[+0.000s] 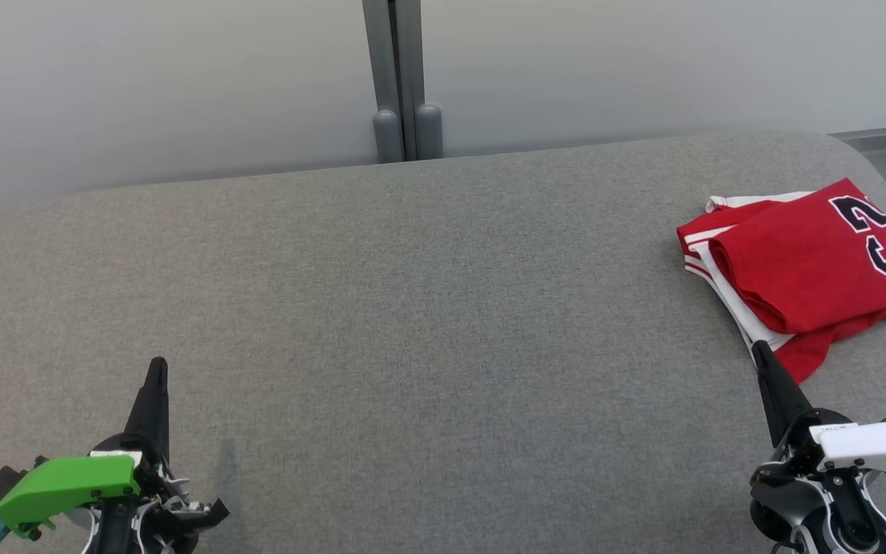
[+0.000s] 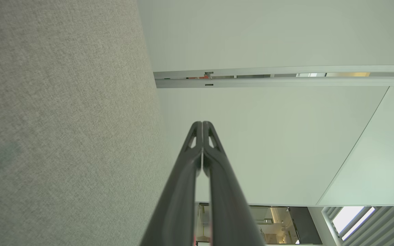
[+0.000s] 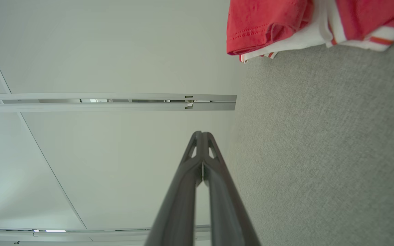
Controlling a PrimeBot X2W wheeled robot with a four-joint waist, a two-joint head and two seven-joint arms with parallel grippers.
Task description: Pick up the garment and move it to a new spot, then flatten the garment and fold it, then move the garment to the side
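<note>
At the far right of the grey padded table (image 1: 412, 308) lies the garment (image 1: 804, 269), a red jersey with white and red striped trim. It is folded into a compact, layered bundle, and its right edge sits close to the table's right end. One loose red corner pokes out toward the near side, so the fold is tidy but not perfectly square.

The left claw (image 1: 157, 368) sits at the near left with its two dark fingers pressed together on nothing, well apart from the garment. The right claw (image 1: 758, 350) sits at the near right, also pressed together and empty, its tip just beside the bundle's near corner. I cannot tell whether it touches the cloth.

Judging by this layout, the carrying, flattening and folding look done, and the garment already lies off to the side. Little seems left beyond drawing the arms away.

A large dark number (image 1: 877, 235) outlined in white reads 23 on the top layer, turned sideways in the head view. No brand name or label can be read.
</note>
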